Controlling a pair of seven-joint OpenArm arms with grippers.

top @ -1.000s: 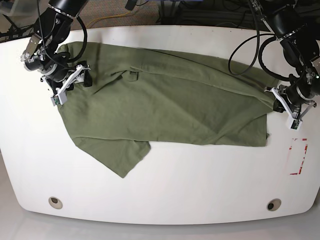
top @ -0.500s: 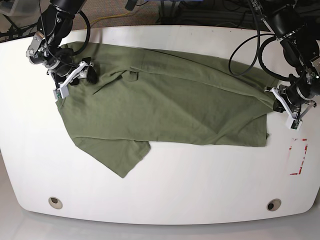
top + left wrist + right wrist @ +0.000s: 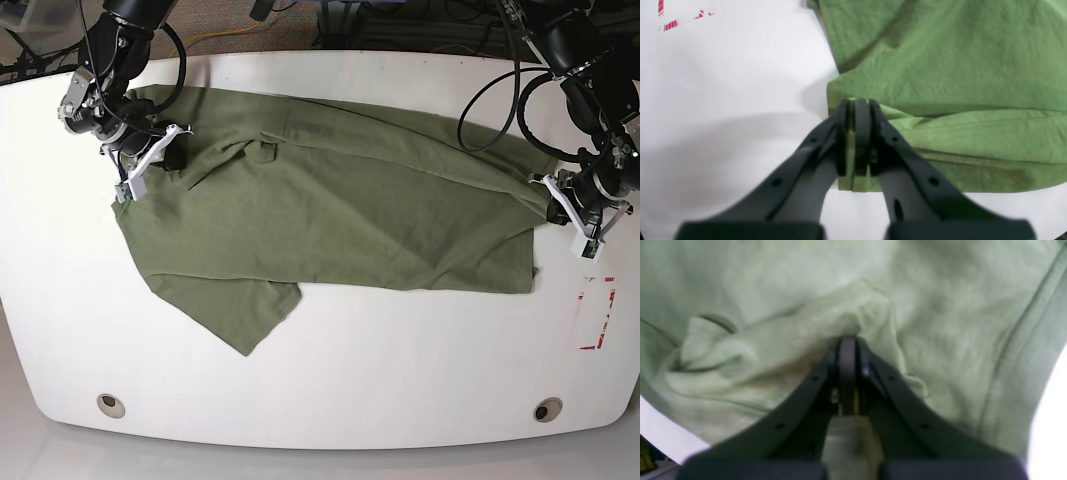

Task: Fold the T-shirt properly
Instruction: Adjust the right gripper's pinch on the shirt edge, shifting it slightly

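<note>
T-shirt [image 3: 330, 200], soft wrinkly olive cotton, lies spread on the smooth white table [image 3: 400, 370], both claws [image 3: 857, 110] [image 3: 847, 346] pinching its edges

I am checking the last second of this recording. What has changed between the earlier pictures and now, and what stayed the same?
The right pincer, open a second ago, moved down a little and shut on a bunched fold of the T-shirt near its upper corner. The left pincer stayed shut on the shirt's opposite edge, in the same place. The shirt's spread, the white table and the red marks look unchanged.
</note>
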